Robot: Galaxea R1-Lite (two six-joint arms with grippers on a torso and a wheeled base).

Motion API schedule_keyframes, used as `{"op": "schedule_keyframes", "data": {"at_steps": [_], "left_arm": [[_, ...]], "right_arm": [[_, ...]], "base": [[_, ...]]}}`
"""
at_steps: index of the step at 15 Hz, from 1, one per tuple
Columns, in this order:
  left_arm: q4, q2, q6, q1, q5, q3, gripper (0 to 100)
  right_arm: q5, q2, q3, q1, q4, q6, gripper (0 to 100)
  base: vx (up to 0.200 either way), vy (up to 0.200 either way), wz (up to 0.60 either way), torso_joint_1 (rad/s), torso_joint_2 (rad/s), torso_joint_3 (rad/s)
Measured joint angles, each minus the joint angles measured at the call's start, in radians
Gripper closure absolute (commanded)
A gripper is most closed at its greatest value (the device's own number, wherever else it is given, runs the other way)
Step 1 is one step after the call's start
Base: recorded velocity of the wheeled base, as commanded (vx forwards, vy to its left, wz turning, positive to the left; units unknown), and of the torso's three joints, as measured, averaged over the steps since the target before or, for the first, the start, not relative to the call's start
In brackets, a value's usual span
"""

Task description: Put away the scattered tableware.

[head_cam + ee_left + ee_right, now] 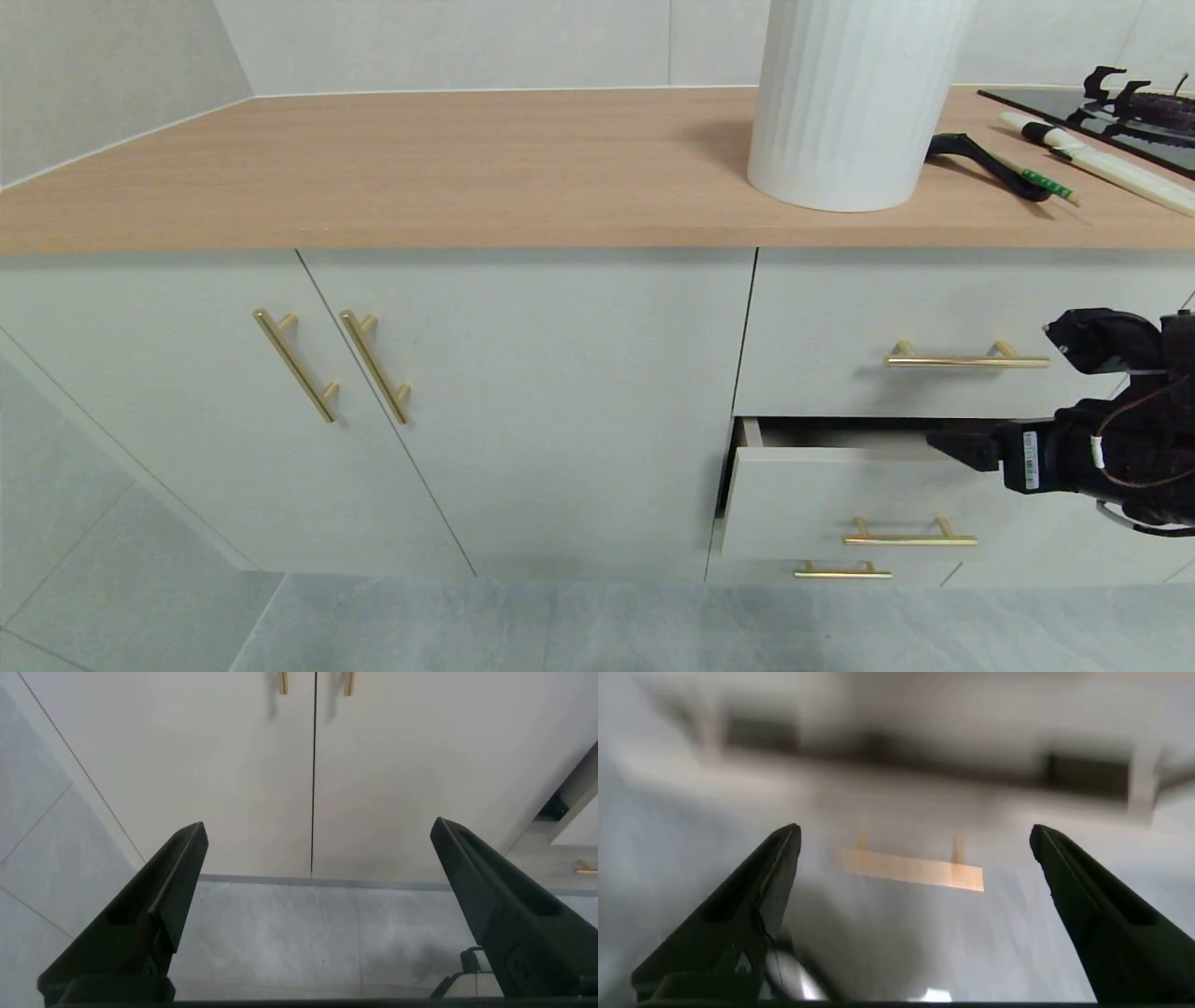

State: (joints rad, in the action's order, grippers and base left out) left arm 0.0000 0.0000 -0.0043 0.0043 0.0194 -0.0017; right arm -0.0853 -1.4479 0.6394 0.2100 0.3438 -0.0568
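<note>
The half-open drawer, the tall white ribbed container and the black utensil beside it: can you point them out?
half-open drawer (803, 495), head view, on its front panel.
white ribbed container (845, 103), head view, middle of its wall.
black utensil (976, 154), head view, on its handle.

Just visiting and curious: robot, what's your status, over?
Left gripper open, empty. Right gripper open, empty, at the part-open drawer. Utensils on the counter; white container close beside them.
</note>
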Motion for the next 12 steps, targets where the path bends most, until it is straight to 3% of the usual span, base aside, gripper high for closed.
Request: {"op": "schedule_keyframes", "data": {"at_steps": [8, 12], "left_arm": [[0.0, 0.0, 0.0, 0.0, 0.0, 0.0, 0], [0.0, 0.0, 0.0, 0.0, 0.0, 0.0, 0]], "right_arm": [[-0.119, -0.273, -0.097, 0.017, 0.464, -0.013, 0], [-0.14, -0.369, -0.118, 0.017, 0.544, -0.013, 0]], "base": [[0.0, 0.0, 0.0, 0.0, 0.0, 0.0], [0.0, 0.0, 0.0, 0.0, 0.0, 0.0]]}}
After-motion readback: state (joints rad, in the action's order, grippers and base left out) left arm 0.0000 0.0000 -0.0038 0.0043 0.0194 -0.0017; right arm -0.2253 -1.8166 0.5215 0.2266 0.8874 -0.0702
